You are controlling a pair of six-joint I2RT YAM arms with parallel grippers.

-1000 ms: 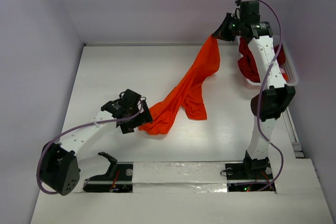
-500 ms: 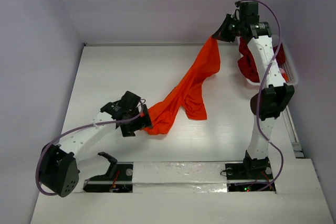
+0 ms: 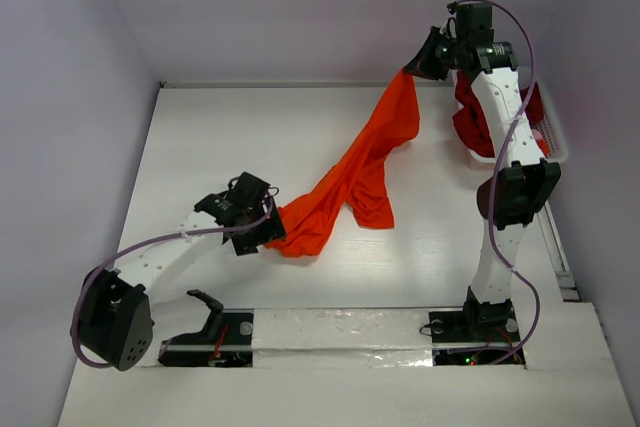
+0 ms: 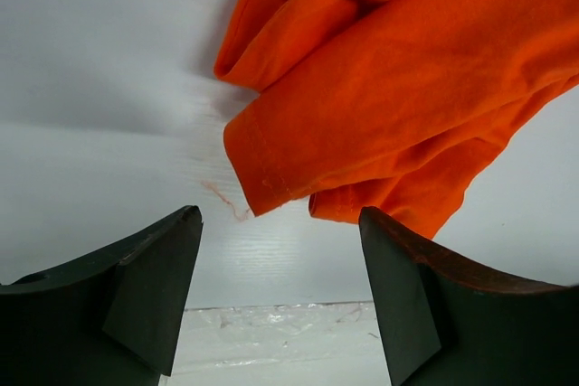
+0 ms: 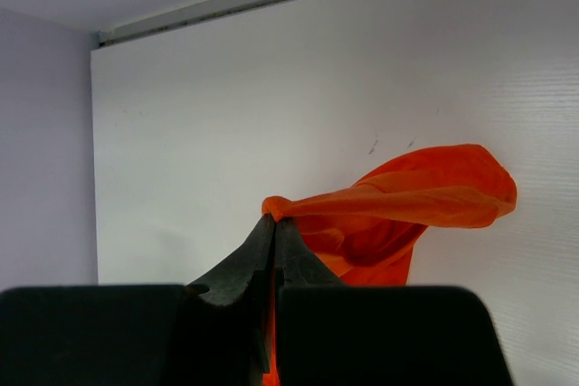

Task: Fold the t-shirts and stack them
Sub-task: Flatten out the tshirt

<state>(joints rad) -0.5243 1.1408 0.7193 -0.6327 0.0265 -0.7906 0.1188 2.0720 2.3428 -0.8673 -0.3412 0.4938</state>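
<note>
A bright orange t-shirt (image 3: 355, 172) stretches from the far right of the table down to its middle. My right gripper (image 3: 408, 69) is shut on its top corner and holds it raised; the wrist view shows cloth pinched at the tips (image 5: 274, 221). The shirt's lower end lies crumpled on the table. My left gripper (image 3: 272, 232) sits low beside that end. Its jaws are open, and the hem corner (image 4: 271, 192) lies just ahead of the fingertips (image 4: 185, 223), not between them. Dark red t-shirts (image 3: 470, 117) are heaped at the far right.
A white lattice basket (image 3: 552, 142) holds the dark red heap against the right wall, behind the right arm. White walls close the table at the back and on both sides. A taped strip (image 3: 340, 327) runs along the near edge between the arm bases.
The left gripper's jaws have narrowed while it hovers at the shirt's lower end, shifting only slightly. The right gripper and the raised corner have stayed put.
</note>
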